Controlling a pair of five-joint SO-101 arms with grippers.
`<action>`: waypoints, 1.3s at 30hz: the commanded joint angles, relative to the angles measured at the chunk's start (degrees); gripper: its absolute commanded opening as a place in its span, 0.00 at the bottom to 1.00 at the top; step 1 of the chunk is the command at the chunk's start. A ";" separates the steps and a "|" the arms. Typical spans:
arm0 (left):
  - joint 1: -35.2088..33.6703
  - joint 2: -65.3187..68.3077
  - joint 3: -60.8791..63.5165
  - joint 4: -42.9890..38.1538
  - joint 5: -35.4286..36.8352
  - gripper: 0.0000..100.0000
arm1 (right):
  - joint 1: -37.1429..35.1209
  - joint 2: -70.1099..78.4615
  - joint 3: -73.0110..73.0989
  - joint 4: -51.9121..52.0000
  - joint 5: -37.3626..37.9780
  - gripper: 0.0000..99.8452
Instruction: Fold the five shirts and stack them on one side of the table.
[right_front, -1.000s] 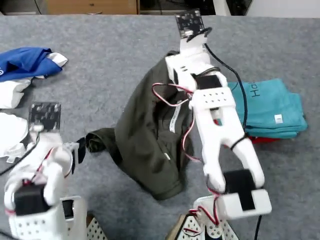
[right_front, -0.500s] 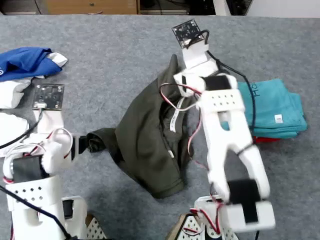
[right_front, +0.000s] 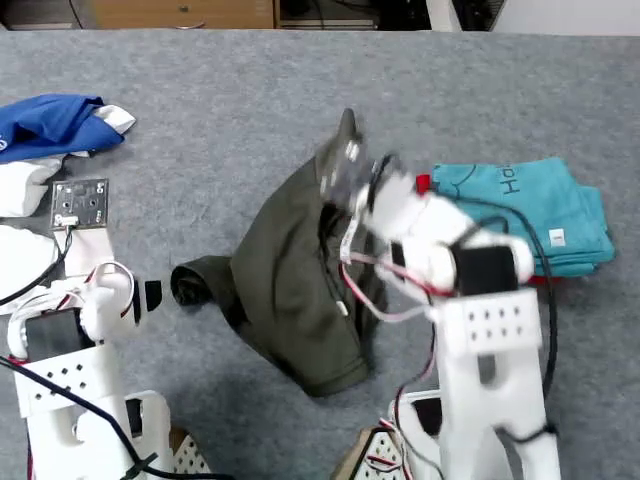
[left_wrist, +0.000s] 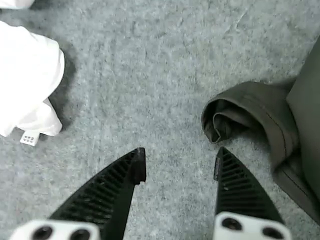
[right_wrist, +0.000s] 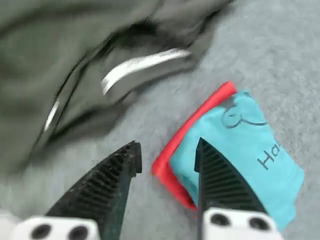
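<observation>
1. The left gripper (left_wrist: 180, 155) is nearest my end of the table. Its jaws are apart and empty, low over the grey table (right_front: 200, 80). The bunched sleeve (left_wrist: 225, 120) of the olive shirt (right_front: 300, 270) lies just at its 3 o'clock, apart from the jaws.
   - Hazard: closing on that rolled cuff could catch several layers. A pull would then drag the whole shirt toward 9 o'clock instead of spreading the sleeve.

2. The olive shirt lies crumpled and unfolded at table centre.
   - Hazard: the right arm's loose wires hang over it and may snag the cloth on any sweep.

3. The right gripper (right_wrist: 167, 147) has its jaws apart, holding nothing. It is above the gap between the olive shirt's edge and the folded stack.
   - Hazard: if it descends here, one jaw could hook the red shirt (right_wrist: 195, 125) under the teal shirt (right_front: 540, 215) and skew the finished stack at 3 o'clock.

4. The white shirt (right_front: 20, 250) lies at 9 o'clock, close beside the left arm. The blue shirt (right_front: 55, 120) lies at 10 o'clock. Both are unfolded.
   - Hazard: the left arm's cable crosses the white cloth and could tug it.
</observation>
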 joint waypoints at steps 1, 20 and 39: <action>-0.62 0.13 -0.18 -0.88 0.44 0.23 | 0.57 -7.43 4.53 3.52 11.52 0.18; -14.42 0.13 8.26 -12.48 0.44 0.23 | -17.01 -26.24 28.70 8.62 29.19 0.18; -14.24 0.22 21.63 -33.49 11.52 0.23 | -29.85 -22.20 38.81 -2.73 30.68 0.18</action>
